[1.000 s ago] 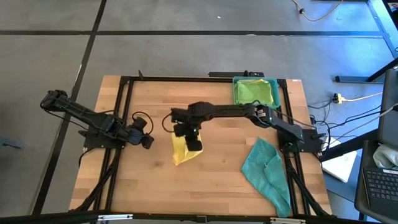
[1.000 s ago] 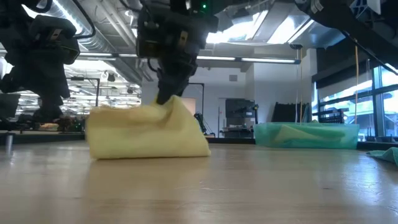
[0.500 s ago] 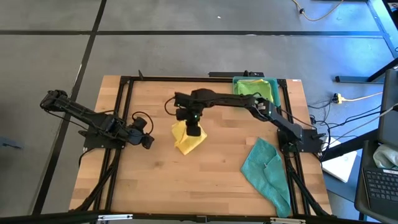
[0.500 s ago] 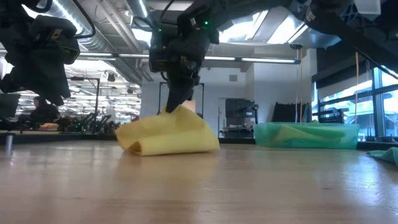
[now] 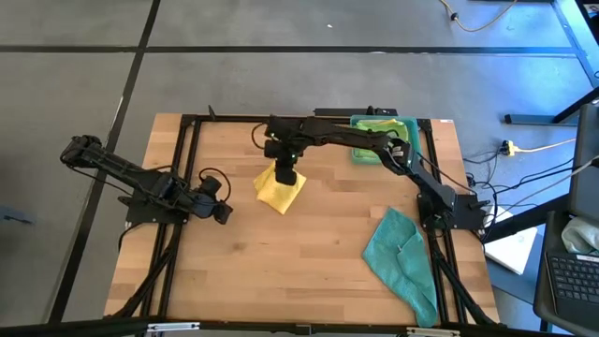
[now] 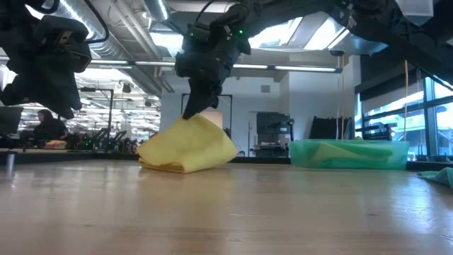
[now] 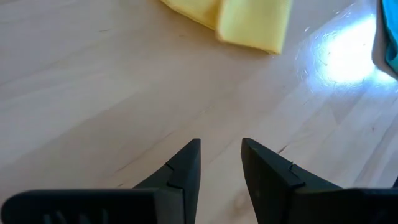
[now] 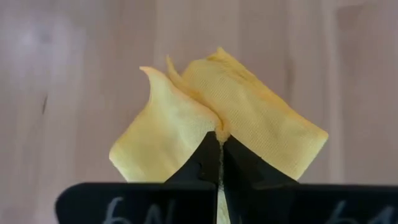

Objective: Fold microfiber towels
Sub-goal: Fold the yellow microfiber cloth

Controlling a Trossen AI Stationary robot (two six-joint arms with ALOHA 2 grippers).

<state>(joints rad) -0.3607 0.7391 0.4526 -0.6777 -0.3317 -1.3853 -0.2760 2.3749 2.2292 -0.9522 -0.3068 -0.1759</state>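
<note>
Overhead ceiling lights give even, bright illumination. Strong glare patch on the bench in the left wrist view. Right wrist view: background soft. Low view: foreground bench blurred; shadows faint.

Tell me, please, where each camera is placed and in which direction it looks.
High view: above, looking straight down on the table, both arms and teal towel.
Low view: at tabletop height, looking level across; right gripper pinching the yellow towel.
Left wrist view: past the open left gripper toward the wood.
Right wrist view: past its shut fingers onto the towel.
All four views show the yellow towel.
</note>
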